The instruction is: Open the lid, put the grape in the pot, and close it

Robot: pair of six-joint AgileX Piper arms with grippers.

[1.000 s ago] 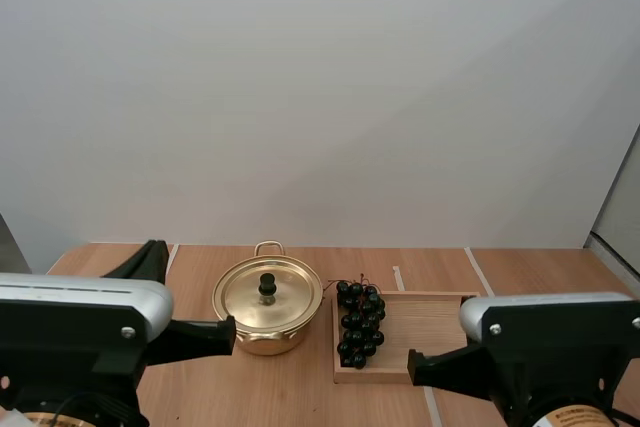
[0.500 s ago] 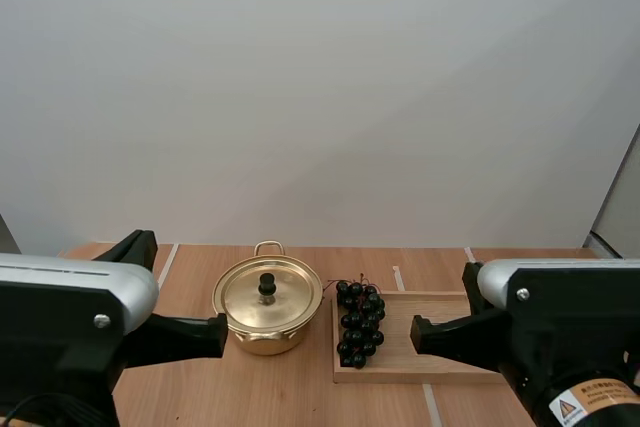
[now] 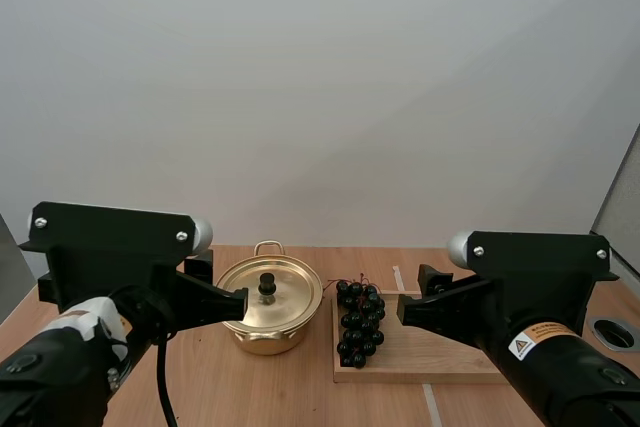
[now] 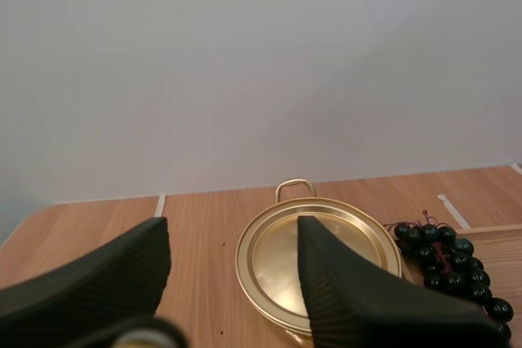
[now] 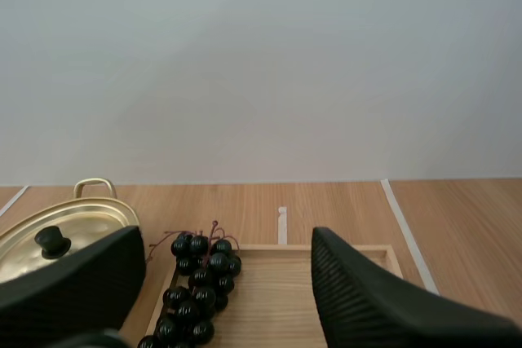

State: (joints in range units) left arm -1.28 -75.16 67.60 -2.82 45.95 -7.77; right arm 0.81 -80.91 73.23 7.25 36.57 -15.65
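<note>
Nearest me, both arms reach forward over the tabletop (image 3: pixel 300 387), which is smooth, light-brown wood with a fine grain. The left gripper (image 4: pixel 232 232) has its black fingers (image 4: pixel 342 291) spread well apart with nothing between them. They are blunt wedges, and their ribbed inner faces are turned toward each other. The right gripper (image 5: pixel 228 238) is the same, its ribbed fingers (image 5: pixel 367 299) wide open and empty. Both hang above the wood on the near side of the things.

Just beyond the right gripper lies the wooden tray (image 3: pixel 430 342), a flat rectangle of pale wood with a low raised rim. The bunch of grapes (image 3: pixel 360 322) rests on the tray's left end. It is a long cluster of glossy, near-black round berries running from the far rim to the near one, with thin reddish stems showing at the far end.

Left of the tray and just beside the grapes stands the pot (image 3: pixel 265 342), round, shallow and made of shiny gold-coloured metal. Its lid (image 3: pixel 290 297) is seated on it. The lid is a flat golden disc with a stepped ring near the edge and a small black knob (image 3: pixel 267 285) upright at the centre. A thin golden loop handle (image 3: pixel 268 245) sticks out from the pot's far side. From the left wrist, the pot sits ahead of the open fingers, partly hidden behind the right-hand one.

Farther back, short strips of white tape (image 3: pixel 397 277) are stuck on the wood past the tray. The tabletop ends at a plain, pale matte wall (image 3: pixel 320 97).
</note>
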